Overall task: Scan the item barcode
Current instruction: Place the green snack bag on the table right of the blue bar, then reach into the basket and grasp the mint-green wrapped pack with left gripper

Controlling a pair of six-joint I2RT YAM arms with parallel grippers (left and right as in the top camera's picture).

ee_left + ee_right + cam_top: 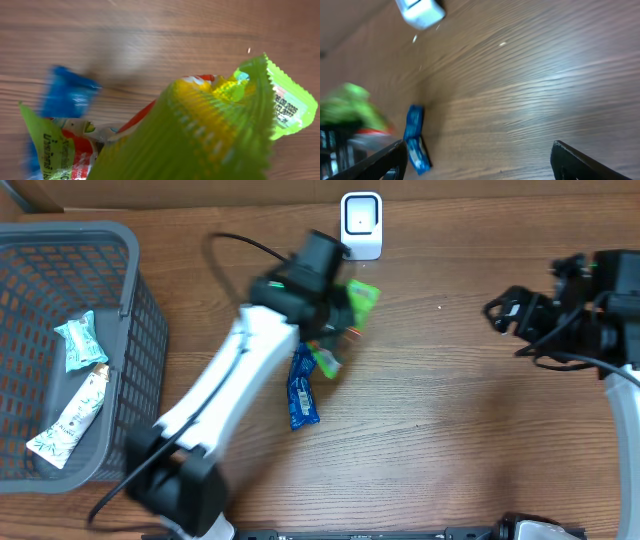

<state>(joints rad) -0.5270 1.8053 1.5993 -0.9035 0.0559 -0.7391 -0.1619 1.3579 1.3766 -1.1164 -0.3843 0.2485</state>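
Left tool (343, 308) clamped on the lime-green packet (215, 125), which sits near the white scanner (361, 224) over the counter (450, 410). Packet has a crimped zigzag edge, red/yellow print and a small white text patch at one corner. Blue packet (302, 390) lies close by. Right tool (477, 150) jaws wide, empty.

Left arm (232, 380) white, black joints; black cable (245, 242).
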